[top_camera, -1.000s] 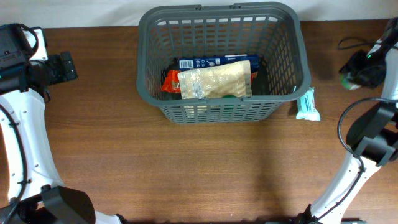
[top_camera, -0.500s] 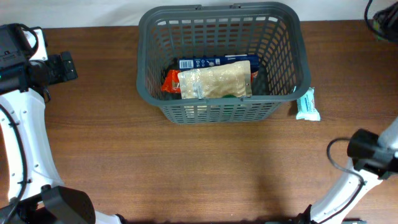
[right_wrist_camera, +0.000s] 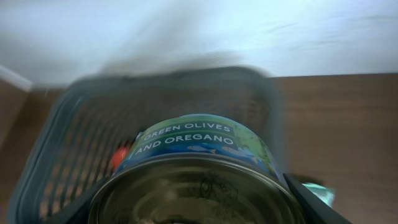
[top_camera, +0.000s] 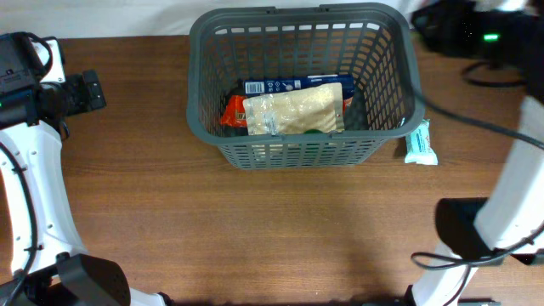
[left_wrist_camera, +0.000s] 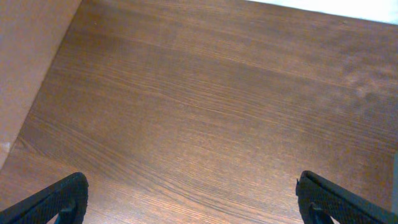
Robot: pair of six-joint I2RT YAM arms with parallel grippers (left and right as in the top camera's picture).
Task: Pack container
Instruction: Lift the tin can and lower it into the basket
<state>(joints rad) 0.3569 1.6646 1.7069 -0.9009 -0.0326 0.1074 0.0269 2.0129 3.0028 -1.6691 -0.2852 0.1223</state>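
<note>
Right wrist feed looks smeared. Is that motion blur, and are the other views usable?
Right wrist: the basket behind is motion-blurred, the tin can label is readable. Overhead: the right arm is smeared, the basket sharp. Left wrist: sharp, even light.

This seems to be a robot laboratory arranged as a packing station. A brown wooden surface [top_camera: 255, 229] stands before a plain white wall [top_camera: 102, 17] at 12 o'clock. A white left arm [top_camera: 34, 170] is at 9 o'clock and a right arm [top_camera: 518, 195] at 3 o'clock. One grey container [top_camera: 195, 85] holds packaged groceries [top_camera: 293, 110].
</note>
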